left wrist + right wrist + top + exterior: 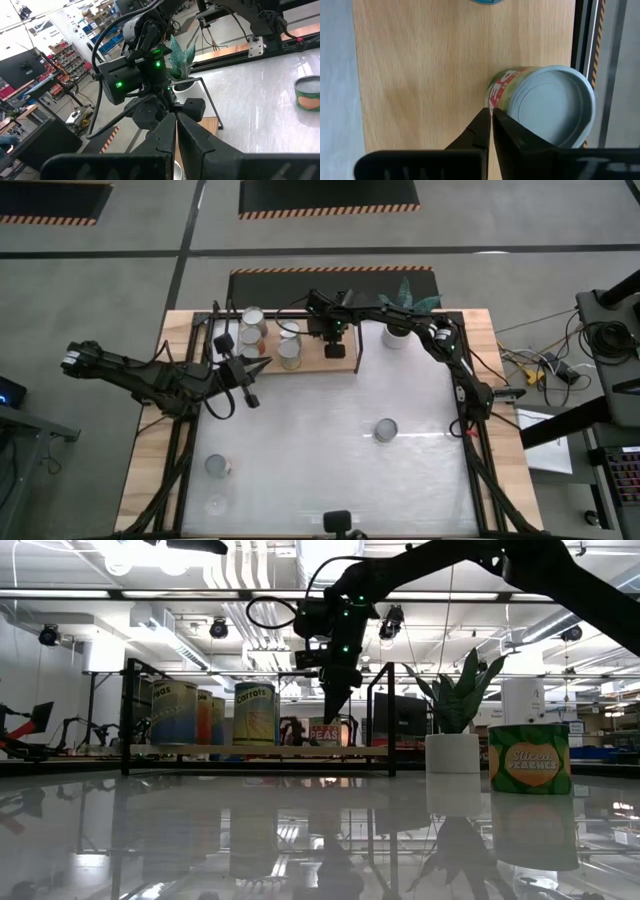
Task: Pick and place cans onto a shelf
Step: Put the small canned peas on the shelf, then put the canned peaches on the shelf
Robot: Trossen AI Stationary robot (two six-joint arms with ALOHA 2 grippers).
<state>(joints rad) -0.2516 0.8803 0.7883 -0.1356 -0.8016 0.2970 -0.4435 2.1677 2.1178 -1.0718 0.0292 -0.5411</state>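
The shelf [310,367] is a light wooden board in a black frame at the table's far side. Several cans [253,320] stand on its left half. My right gripper [335,348] is shut and points down over the shelf's right half. Its fingertips [489,122] stand beside a small red-and-green-labelled can [545,105] that stands upright on the board and shows behind the gripper in the low view [325,730]. My left gripper [250,388] is shut and empty, just near of the shelf's left part. A can [386,430] and another [218,467] stand on the table. My right gripper comes from above, pointing down, with its shut fingertips close beside the labelled side wall [496,92] of the small can. I cannot tell whether they touch it. The can stands upright on the shelf board.
A white pot with a spiky green plant [397,335] stands right of the shelf. The green peaches can [529,760] stands on the table's right middle. The shelf's black frame post [358,345] rises close to my right gripper. The white tabletop [300,450] spreads near of the shelf.
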